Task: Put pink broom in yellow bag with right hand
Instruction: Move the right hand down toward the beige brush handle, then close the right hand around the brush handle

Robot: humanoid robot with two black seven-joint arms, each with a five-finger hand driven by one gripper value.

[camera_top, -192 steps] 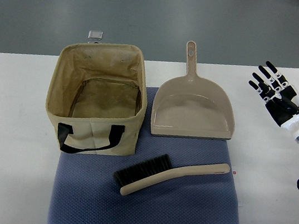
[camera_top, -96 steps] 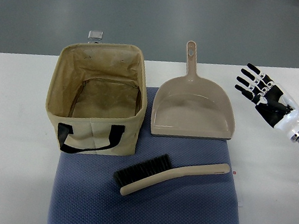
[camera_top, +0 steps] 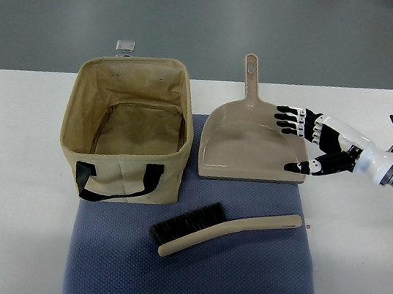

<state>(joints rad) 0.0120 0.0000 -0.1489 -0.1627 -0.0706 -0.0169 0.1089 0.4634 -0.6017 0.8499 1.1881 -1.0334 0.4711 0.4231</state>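
1. Since the earlier frame the right hand (camera_top: 314, 144) has swung in from the table's right side and now hangs over the right edge of the dustpan (camera_top: 253, 142); fingers spread, thumb out, holding nothing
2. pink broom (camera_top: 223, 232) hasn't budged; it lies on the blue mat (camera_top: 191, 279) on the near side of the dustpan, bristles pointing left, handle tip toward the right, well apart from the hand
3. yellow bag (camera_top: 126, 129) stands open just left of the dustpan, its black strap (camera_top: 117, 183) hanging on the near wall; nothing inside as far as I can see
4. everything sits on the white table (camera_top: 13, 186)
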